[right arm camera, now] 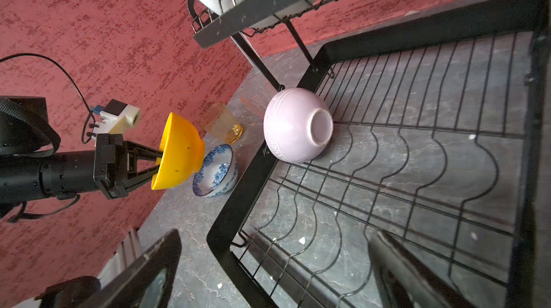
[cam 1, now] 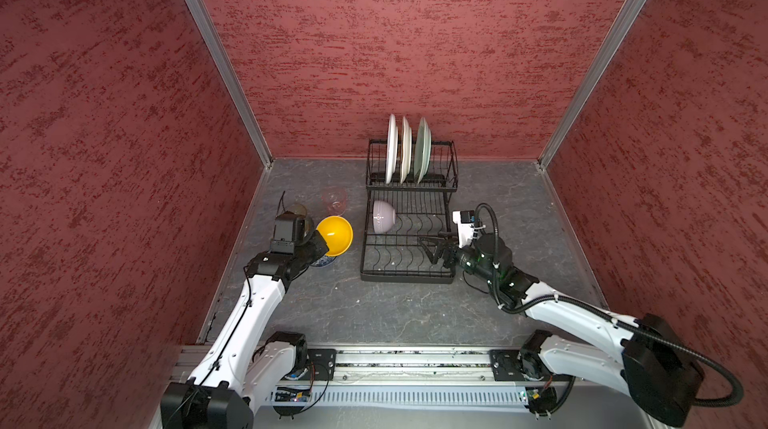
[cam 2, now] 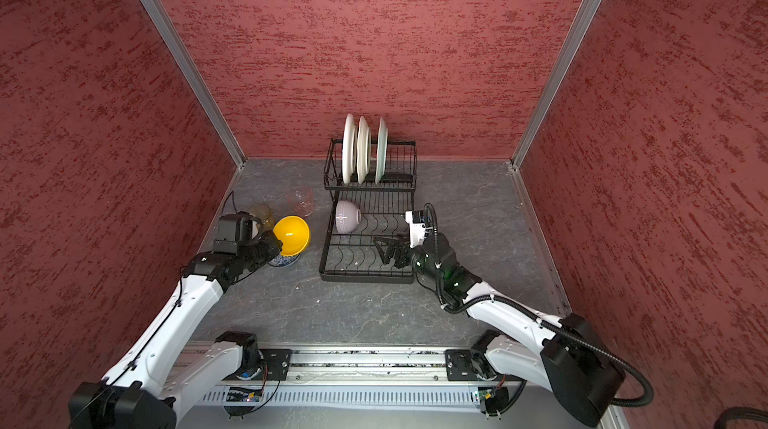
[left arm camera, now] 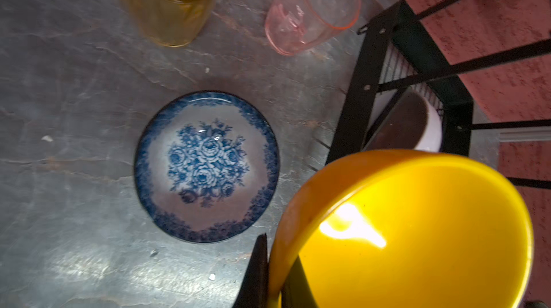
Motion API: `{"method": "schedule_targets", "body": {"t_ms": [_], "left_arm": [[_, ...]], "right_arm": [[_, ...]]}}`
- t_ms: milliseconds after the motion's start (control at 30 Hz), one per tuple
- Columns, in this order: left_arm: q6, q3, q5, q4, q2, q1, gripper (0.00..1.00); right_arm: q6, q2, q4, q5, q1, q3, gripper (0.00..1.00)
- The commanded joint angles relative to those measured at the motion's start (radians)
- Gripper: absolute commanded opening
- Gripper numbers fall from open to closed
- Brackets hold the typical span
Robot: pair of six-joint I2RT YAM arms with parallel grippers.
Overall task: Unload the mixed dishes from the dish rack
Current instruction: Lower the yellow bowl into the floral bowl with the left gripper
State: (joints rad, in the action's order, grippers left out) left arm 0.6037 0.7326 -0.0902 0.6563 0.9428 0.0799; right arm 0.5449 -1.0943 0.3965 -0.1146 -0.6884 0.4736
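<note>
Yellow bowl (cam 1: 335, 236) off the dish rack (cam 1: 407, 278), tilted, pinched by its rim in the left gripper (right arm camera: 158, 161), one finger inside the wall and one outside, jaws clamped together on that rim. Held just above the blue-white patterned bowl (left arm camera: 205, 166), upright on the dark grey table (cam 1: 374, 314) just left of the rack. Foot of the yellow one down by the patterned rim in the right wrist view; cannot tell whether touching. Farther back on the same table, amber tumbler (left arm camera: 167, 8) and pink tumbler (left arm camera: 310, 11), both standing mouth up, near each other but apart, the pink one closer to the rack.

Left in the rack: lilac bowl (cam 1: 383, 217) in the back left corner of the lower tier, tipped on its side on the wavy wires, foot ring turned toward the right gripper (cam 1: 428, 250). Two white plates (cam 1: 391, 148) and a pale green plate (cam 1: 422, 150) on edge in the slots of the raised back tier, close together, whites on the left, green on the right in both top views.

Right gripper low over the front right part of the lower tier, jaws spread wide and holding nothing, aimed at the lilac bowl and well apart from it. Black fingers (right arm camera: 399, 264) blurred at the near edge of the right wrist view, bare rack wires between them.
</note>
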Motion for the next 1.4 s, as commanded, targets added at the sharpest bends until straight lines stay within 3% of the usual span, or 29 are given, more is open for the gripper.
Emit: {"method": "schedule_targets", "body": {"t_ms": [0, 467, 933, 1000, 1100, 1167, 1267, 1367], "left_arm": [[-0.036, -0.005, 0.056, 0.048, -0.004, -0.035, 0.00], [-0.071, -0.029, 0.028, -0.009, 0.142, -0.133, 0.00], [-0.107, -0.019, 0.080, -0.006, 0.206, -0.142, 0.02], [-0.108, -0.024, 0.086, -0.006, 0.205, -0.142, 0.29], [-0.111, -0.031, 0.086, -0.012, 0.206, -0.142, 0.36], [-0.110, -0.029, 0.097, -0.009, 0.209, -0.144, 0.56], [-0.113, -0.028, 0.093, -0.009, 0.206, -0.145, 0.58], [-0.104, -0.027, 0.076, -0.012, 0.191, -0.145, 0.70]], "right_arm": [[-0.069, 0.042, -0.070, 0.086, -0.006, 0.010, 0.99], [-0.099, 0.093, -0.111, 0.116, -0.004, -0.012, 0.99], [-0.097, 0.084, -0.113, 0.119, -0.005, -0.021, 0.99], [-0.098, 0.079, -0.113, 0.115, -0.005, -0.018, 0.99], [-0.097, 0.071, -0.113, 0.111, -0.004, -0.012, 0.99], [-0.096, 0.066, -0.114, 0.107, -0.004, -0.006, 0.99], [-0.093, 0.057, -0.114, 0.101, -0.005, 0.000, 0.99], [-0.085, 0.047, -0.112, 0.099, -0.004, 0.003, 0.99]]}}
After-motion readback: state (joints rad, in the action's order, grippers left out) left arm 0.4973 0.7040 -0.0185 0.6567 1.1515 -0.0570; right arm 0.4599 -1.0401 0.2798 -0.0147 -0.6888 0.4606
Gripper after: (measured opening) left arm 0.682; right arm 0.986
